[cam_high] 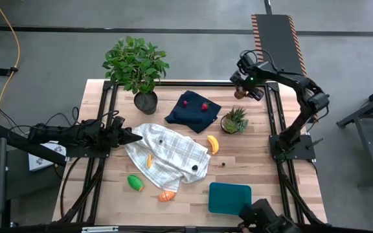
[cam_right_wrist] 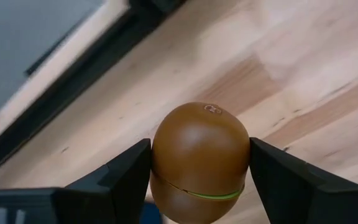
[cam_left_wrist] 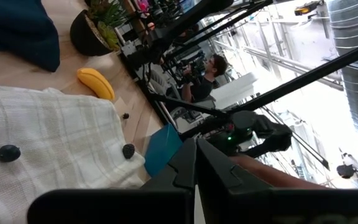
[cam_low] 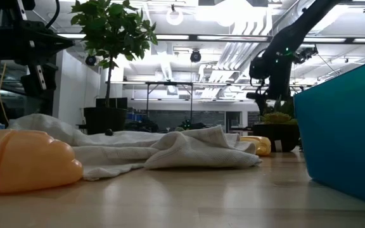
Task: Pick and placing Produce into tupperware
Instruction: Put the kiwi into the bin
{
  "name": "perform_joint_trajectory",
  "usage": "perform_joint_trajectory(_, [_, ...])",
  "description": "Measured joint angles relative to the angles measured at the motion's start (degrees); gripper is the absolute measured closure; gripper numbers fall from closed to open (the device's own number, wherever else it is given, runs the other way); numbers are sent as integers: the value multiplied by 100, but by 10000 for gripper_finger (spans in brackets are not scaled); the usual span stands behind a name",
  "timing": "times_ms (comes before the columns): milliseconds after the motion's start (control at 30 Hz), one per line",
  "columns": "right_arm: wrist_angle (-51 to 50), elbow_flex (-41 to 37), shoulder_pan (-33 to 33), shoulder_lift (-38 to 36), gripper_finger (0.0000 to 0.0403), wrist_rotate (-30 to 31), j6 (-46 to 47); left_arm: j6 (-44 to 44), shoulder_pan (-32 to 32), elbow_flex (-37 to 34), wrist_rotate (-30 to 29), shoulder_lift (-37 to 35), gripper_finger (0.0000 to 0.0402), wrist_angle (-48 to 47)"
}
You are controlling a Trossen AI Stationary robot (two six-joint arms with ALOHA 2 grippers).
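High view puts the right gripper (cam_high: 241, 92) at upper right, its fingers spread wide around the brown round fruit (cam_right_wrist: 199, 163), held above the tabletop (cam_high: 251, 158). The left gripper (cam_high: 133, 136), fingers shut and empty, waits at centre left. The teal tupperware (cam_high: 229, 198) looks empty, so nothing seems placed yet: banana (cam_high: 213, 144), green piece (cam_high: 135, 182), orange piece (cam_high: 166, 195) and red berries (cam_high: 204, 106) remain. A plaid cloth (cam_high: 170, 155) lies on the wood; a person works beyond.

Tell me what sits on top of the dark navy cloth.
Two small red berries rest on the dark navy cloth, near its far edge, in the high view. Nothing else shows on it. Whatever lies beneath the cloth is covered and cannot be seen.
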Motion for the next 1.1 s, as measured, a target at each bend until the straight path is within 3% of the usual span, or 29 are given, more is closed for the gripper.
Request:
perform_joint_trajectory(633, [2086,10,530,-1098,163,-1405,-601,-2,0,0,104,0,401,20])
perform_joint_trajectory(1100, [2458,10,1205,-2099,163,-1454,-859,-48,0,1,126,0,401,24])
